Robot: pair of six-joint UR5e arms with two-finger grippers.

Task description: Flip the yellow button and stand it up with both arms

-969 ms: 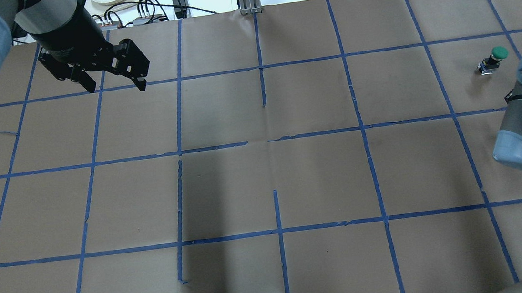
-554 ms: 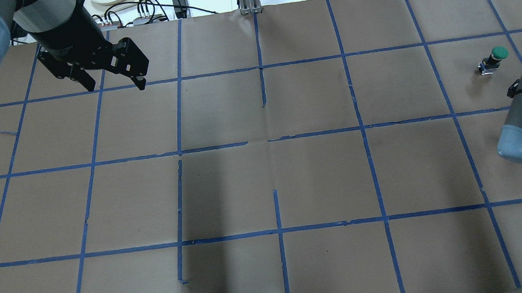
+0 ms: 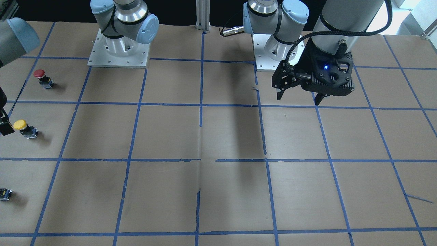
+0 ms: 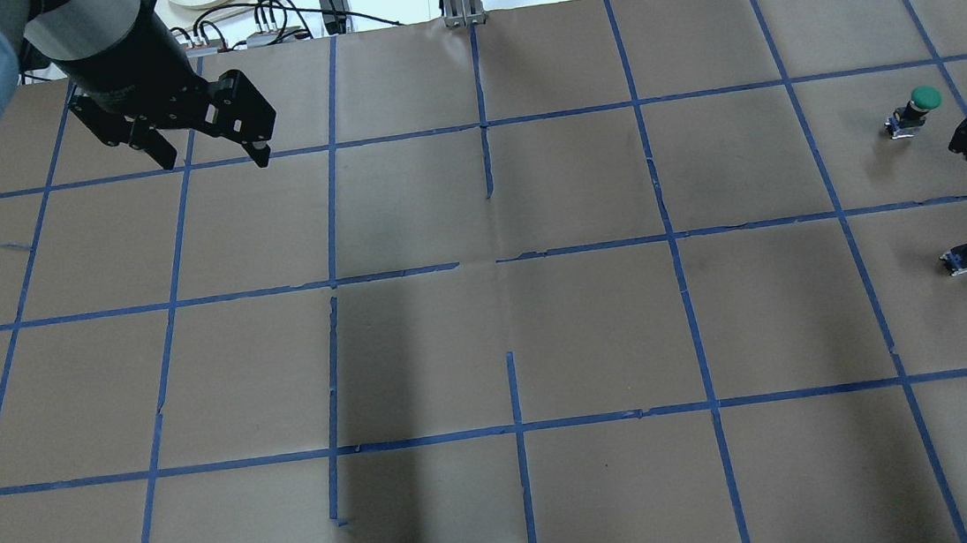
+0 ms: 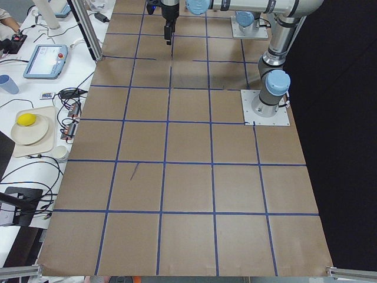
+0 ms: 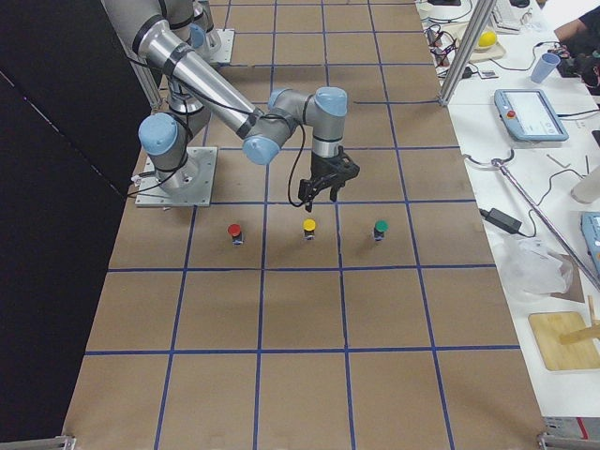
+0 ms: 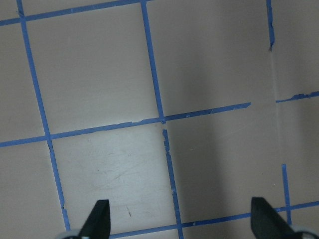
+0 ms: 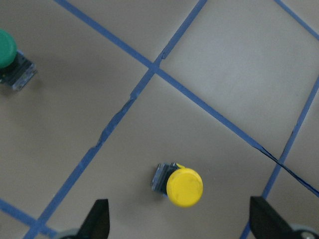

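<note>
The yellow button [image 8: 183, 186], a smooth round cap on a blocky grey base, stands on the brown paper tabletop [image 4: 596, 332] at its right edge. It is beneath the right hand [image 8: 180, 220], whose fingers are apart. Only the right side view shows it between the red button [image 6: 234, 231] and the green button [image 6: 381, 228]. The left hand [image 4: 216, 162], fingers spread, hovers far left.

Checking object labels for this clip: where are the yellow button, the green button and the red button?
yellow button [image 8: 184, 187]: right wrist view, on its yellow cap.
green button [image 4: 925, 97]: overhead view, on its green cap.
red button [image 3: 39, 73]: front-facing view, on its red cap.
</note>
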